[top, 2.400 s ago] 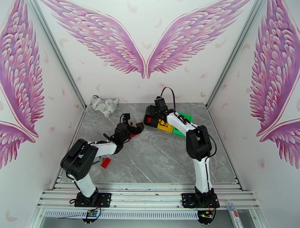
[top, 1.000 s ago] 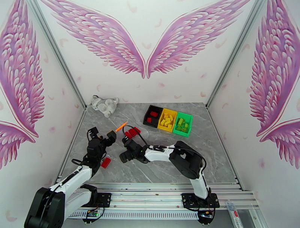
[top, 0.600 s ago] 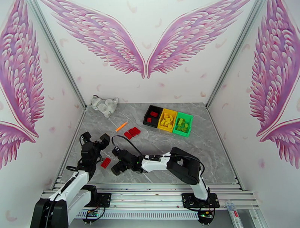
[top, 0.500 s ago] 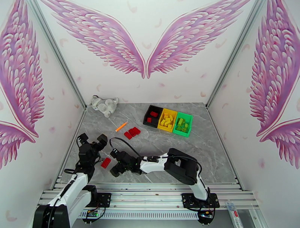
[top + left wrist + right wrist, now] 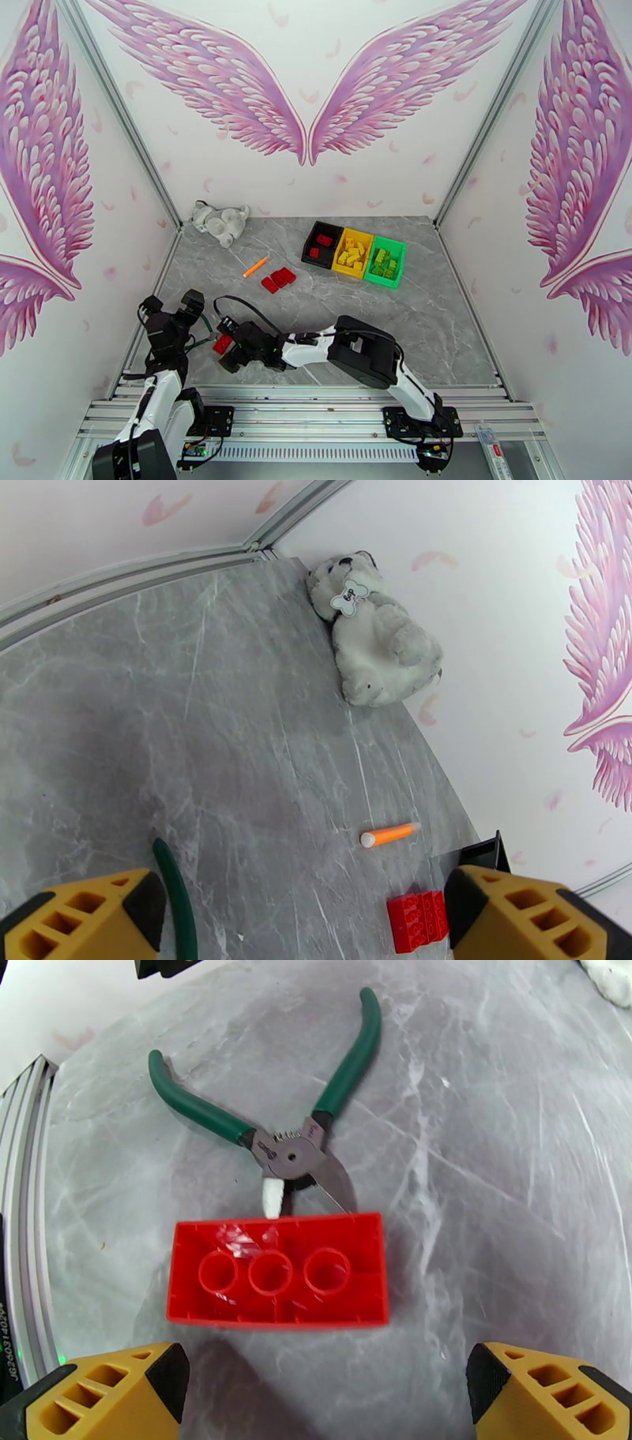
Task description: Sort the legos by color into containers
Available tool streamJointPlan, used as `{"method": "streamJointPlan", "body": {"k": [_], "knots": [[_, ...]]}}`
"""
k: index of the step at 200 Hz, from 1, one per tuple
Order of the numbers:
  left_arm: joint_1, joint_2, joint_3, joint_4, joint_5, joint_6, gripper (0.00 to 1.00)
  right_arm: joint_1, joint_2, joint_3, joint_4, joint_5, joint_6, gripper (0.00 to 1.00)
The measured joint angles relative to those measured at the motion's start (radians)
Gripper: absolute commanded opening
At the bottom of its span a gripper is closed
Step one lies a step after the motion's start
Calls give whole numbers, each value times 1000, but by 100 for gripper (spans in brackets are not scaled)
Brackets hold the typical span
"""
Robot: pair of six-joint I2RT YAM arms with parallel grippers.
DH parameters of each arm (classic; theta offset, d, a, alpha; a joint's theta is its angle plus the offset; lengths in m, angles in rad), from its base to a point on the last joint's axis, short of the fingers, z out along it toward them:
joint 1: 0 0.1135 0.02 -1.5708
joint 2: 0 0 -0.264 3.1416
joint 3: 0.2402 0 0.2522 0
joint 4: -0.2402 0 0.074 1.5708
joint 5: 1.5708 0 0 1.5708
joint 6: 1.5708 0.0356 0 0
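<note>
A red lego (image 5: 276, 1269) lies hollow side up on the table, just ahead of my right gripper (image 5: 324, 1394), whose yellow fingers (image 5: 95, 1390) stand wide open on either side of it without touching. From above, the right gripper (image 5: 229, 350) sits low at the near left by that red lego (image 5: 222, 342). My left gripper (image 5: 171, 302) hangs open and empty near the left edge. More red legos (image 5: 278, 279) lie mid-table and appear as red legos (image 5: 417, 920) in the left wrist view. The black bin (image 5: 322, 243) holds red legos; the yellow bin (image 5: 353, 253) and green bin (image 5: 386, 261) hold legos of matching colours.
Green-handled pliers (image 5: 292, 1149) lie just left of the red brick, tips touching it. An orange marker (image 5: 254, 266) lies left of the loose red legos. A plush dog (image 5: 220, 221) sits at the far left corner. The table's rail runs along the near edge.
My right arm has swung from the bins down to the near left, ending at the single red brick. My left arm has pulled back toward the near left edge. Both grippers stayed open.
</note>
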Motion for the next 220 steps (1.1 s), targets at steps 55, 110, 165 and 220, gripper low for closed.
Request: {"method": "streamJointPlan", "body": {"k": [55, 110, 165, 220], "knots": [[48, 0, -6, 3, 51, -16, 99, 18, 69, 93, -3, 48, -40, 99], [50, 0, -13, 8, 59, -23, 99, 23, 85, 117, -5, 61, -38, 95], [50, 0, -14, 16, 77, -23, 99, 22, 86, 101, 27, 83, -24, 73], [-21, 0, -14, 35, 73, -10, 99, 16, 23, -6, 65, 99, -12, 68]]}}
